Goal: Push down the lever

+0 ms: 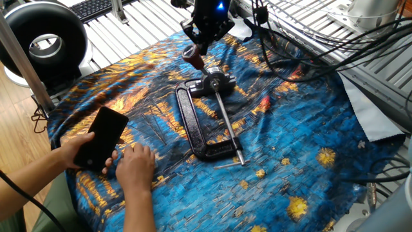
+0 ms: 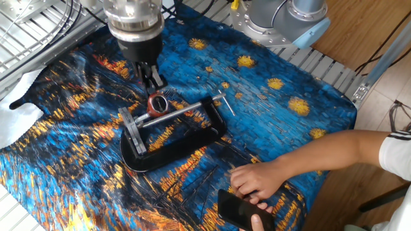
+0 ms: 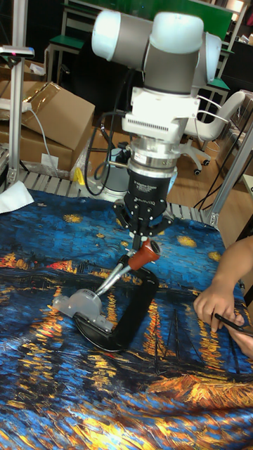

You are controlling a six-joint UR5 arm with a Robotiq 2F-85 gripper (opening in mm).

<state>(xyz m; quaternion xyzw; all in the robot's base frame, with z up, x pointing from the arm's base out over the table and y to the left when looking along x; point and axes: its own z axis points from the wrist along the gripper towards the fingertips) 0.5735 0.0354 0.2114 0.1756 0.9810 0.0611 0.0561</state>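
A robotics lab: aluminium framing (image 1: 360,38), cable bundles (image 1: 309,45), cardboard boxes (image 3: 53,116).

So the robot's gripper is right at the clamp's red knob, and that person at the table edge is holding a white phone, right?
Nearly. The phone is black, not white; one fixed view shows it clearly in the person's hand. The rest holds: the gripper is right at the red knob of the clamp.

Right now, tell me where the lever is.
In one fixed view, the lever sits top centre, under the end effector, above the clamp.
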